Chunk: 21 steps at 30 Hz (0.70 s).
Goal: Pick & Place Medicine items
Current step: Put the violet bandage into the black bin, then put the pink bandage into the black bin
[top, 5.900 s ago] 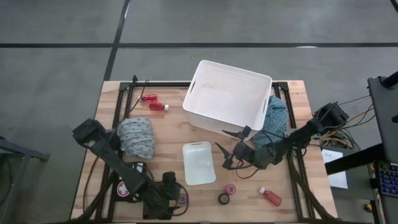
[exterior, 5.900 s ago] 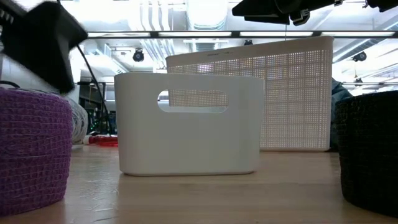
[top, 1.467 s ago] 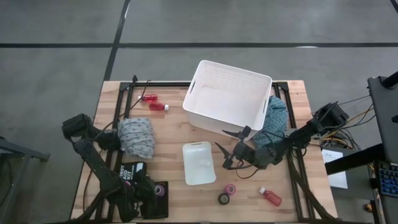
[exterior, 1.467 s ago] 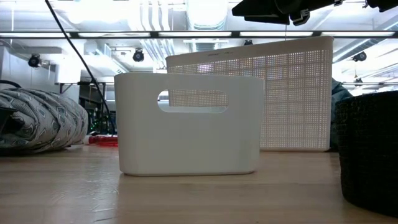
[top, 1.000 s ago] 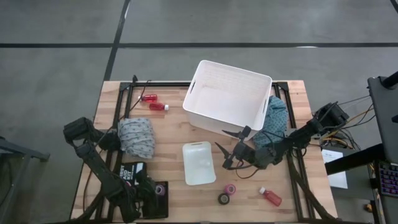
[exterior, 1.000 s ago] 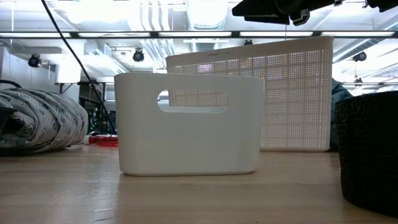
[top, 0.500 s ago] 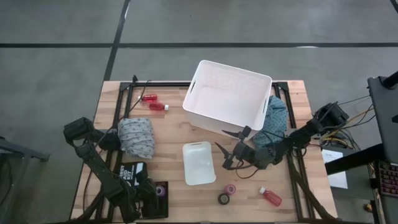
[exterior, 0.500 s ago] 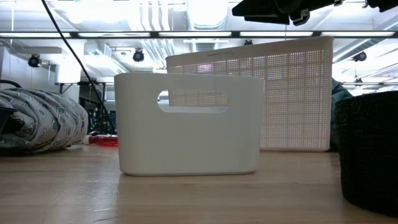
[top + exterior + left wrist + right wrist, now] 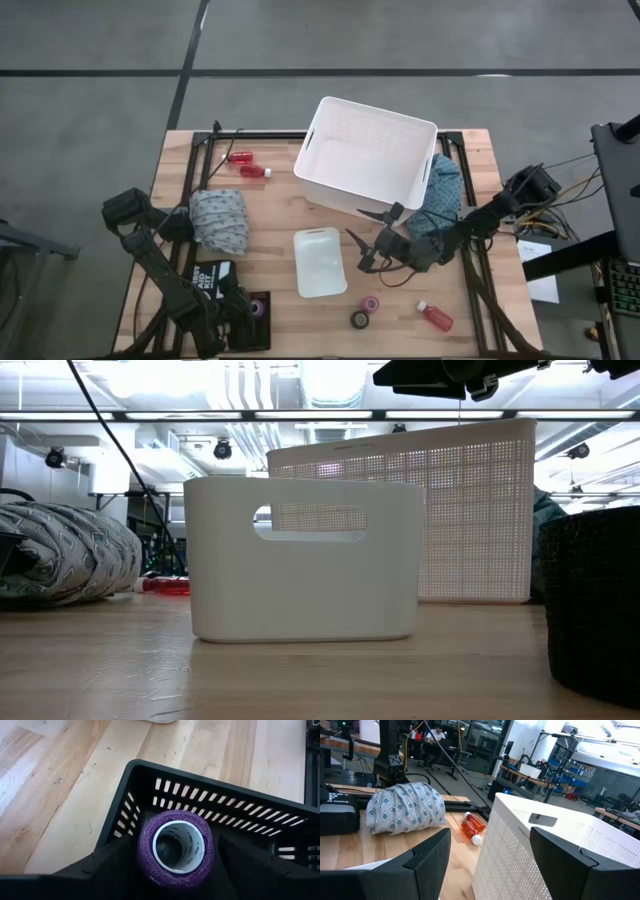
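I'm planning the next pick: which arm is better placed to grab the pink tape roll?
Right. Its claw hangs open near the pink tape roll; the left claw is farther off, over the black crate.

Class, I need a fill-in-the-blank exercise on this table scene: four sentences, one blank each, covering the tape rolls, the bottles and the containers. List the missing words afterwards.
1. The purple tape roll sits inside a slotted ____ crate.
2. Beside the patterned cloth bundle, near the table's far edge, lie ____ red bottles.
3. The big white basket holds ____.
4. The right gripper hovers with its fingers ____.

Missing words: black; two; nothing; open
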Tool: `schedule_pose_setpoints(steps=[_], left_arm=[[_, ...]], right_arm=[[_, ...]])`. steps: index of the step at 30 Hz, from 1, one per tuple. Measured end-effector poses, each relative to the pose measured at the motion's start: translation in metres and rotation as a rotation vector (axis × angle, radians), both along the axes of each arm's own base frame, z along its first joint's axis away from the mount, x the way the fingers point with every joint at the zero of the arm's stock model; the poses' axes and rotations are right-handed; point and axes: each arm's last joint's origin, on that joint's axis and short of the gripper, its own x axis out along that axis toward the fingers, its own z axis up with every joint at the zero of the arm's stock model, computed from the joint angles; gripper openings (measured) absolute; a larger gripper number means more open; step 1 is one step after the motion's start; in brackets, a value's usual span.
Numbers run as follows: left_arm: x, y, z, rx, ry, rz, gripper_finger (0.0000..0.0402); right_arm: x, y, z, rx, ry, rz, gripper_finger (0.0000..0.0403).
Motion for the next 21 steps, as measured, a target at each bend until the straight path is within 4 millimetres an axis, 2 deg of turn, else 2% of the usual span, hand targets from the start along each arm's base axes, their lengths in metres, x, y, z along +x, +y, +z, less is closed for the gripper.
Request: schedule_pose_setpoints(steps=[12, 21], left_arm=[[0.001, 0.0, 0.036, 0.021, -0.023, -0.065, 0.0305], [0.017, -0.004, 0.065, 0.228, -0.217, -0.128, 0.03]], right_arm=[[0.0, 0.0, 0.0, 0.0, 0.0, 0.0, 0.027], [0.0, 0.0, 0.0, 0.0, 0.0, -0.001, 0.027]])
